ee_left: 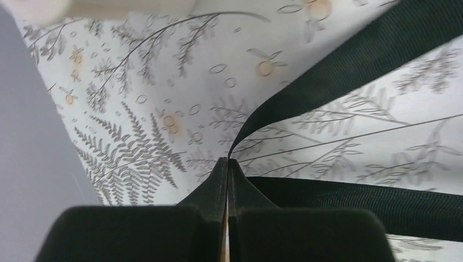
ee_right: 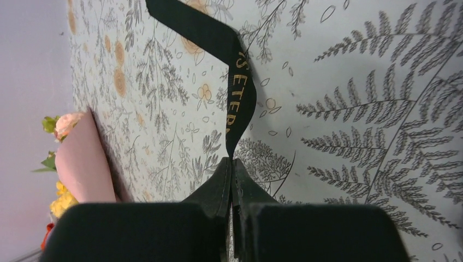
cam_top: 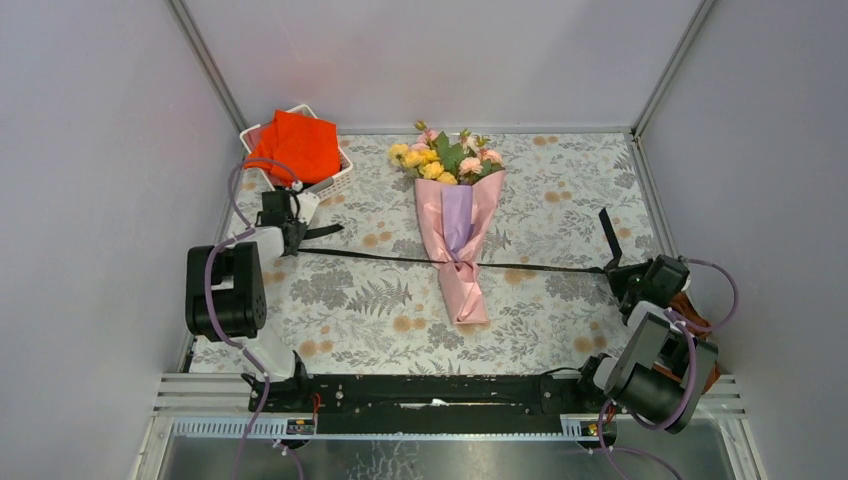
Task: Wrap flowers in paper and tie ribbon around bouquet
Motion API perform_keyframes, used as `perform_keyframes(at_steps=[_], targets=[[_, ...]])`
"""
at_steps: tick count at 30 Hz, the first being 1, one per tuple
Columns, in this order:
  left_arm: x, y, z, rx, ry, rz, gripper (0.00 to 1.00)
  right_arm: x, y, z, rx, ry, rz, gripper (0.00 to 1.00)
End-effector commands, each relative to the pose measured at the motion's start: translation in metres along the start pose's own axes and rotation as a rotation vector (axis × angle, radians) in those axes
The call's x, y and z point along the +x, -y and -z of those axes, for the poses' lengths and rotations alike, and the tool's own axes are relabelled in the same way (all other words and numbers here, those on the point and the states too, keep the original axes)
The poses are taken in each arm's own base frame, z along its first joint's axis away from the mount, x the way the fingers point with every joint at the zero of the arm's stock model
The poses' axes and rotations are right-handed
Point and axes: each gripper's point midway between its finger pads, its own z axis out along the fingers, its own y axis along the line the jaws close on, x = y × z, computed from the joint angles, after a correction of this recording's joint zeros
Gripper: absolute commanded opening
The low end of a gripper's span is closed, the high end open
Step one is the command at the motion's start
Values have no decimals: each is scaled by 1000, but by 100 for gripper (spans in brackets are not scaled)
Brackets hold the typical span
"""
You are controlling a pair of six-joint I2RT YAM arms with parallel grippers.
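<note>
The left gripper is pinched tight on the ribbon at the table's left side. Its wrist view shows the two fingers pressed together at the tips, with the black band rising out of the pinch and a second stretch running off along the lower right. The right gripper, at the far right side, is likewise clamped on the ribbon's other end. There pale gold lettering runs along the band just above the closed tips, and a short free tail stands up beyond it. Between the two grippers the ribbon stretches in a nearly straight line low over the floral tablecloth. It crosses the bouquet at its pinched waist; whether it is knotted there cannot be told. The bouquet lies at the table's middle, narrow end towards the arms. Its paper is a glossy pale pink cone with a purple face showing down the centre. The flowers, yellow, pink and cream with green leaves, spread from its wide far end. A white basket at the back left holds an orange-red cloth.
</note>
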Motion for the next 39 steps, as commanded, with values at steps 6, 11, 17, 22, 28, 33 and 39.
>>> perform_keyframes(at_steps=[6,11,17,22,28,33,39], targets=[[4,-75,10,-180,10,9,0,-64,-63,5,-151,174,216,0],[-58,12,47,203,187,-123,46,34,-187,36,-529,-46,539,0],[-165,161,165,656,448,-396,67,123,-301,115,-899,-257,681,0],[-148,307,247,1033,511,-789,69,140,-371,155,-1088,-329,640,0],[-138,377,222,992,571,-1027,85,139,-427,177,-1195,-354,571,0],[-110,399,181,919,532,-1141,72,137,-464,208,-1278,-311,604,0],[-68,407,164,997,430,-1147,41,120,-502,258,-1406,-225,636,0]])
